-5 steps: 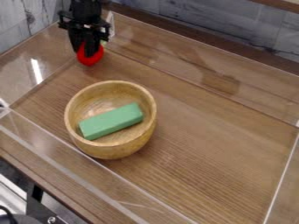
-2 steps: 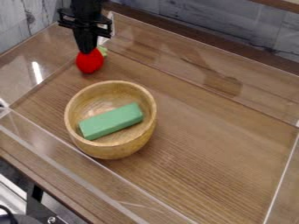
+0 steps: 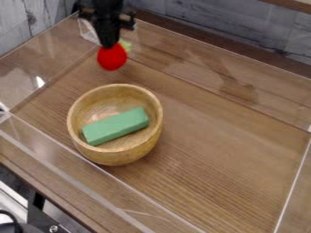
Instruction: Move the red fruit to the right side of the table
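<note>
The black claw (image 3: 111, 42) hangs straight down near the far left corner of the table (image 3: 231, 136), its jaws pinched tight on the top of the red fruit (image 3: 112, 57), which dangles beneath it a little above the wood. Just in front of that, toward me, sits a round wooden bowl (image 3: 115, 124) with a green block (image 3: 115, 126) lying slantwise inside. Low clear walls (image 3: 292, 196) edge the brown tabletop all round
</note>
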You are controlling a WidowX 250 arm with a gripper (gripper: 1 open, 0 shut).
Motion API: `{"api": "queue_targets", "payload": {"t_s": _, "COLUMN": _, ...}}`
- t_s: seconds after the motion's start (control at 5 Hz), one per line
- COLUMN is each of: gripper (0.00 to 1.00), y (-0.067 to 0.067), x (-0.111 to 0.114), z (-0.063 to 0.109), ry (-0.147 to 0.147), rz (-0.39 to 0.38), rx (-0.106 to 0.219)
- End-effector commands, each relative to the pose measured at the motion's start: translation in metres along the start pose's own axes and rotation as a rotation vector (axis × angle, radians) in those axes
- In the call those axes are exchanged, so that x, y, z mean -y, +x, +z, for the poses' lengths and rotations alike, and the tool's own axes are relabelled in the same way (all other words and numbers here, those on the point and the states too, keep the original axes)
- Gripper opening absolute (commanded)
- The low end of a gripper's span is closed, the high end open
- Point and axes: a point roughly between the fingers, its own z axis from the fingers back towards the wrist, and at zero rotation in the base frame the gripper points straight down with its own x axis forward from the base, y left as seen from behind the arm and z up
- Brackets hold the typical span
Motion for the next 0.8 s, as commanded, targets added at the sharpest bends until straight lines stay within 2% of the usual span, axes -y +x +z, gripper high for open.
{"api": "queue_targets", "payload": {"t_s": 0.0, "gripper": 0.0, "y": 0.002, "x": 0.036, "z": 0.033, "ry": -0.007, "rz": -0.029, "rx": 0.076}}
{"api": "queue_targets", "payload": {"t_s": 0.2, "gripper": 0.0, "y": -0.001, "x": 0.081, "z": 0.035, "ry": -0.033, "rz": -0.071, "rx": 0.079}}
{"api": "queue_targets", "payload": {"t_s": 0.6, "gripper": 0.0, "y": -0.027, "x": 0.167, "z": 0.043, "ry": -0.068, "rz": -0.172, "rx": 0.068}}
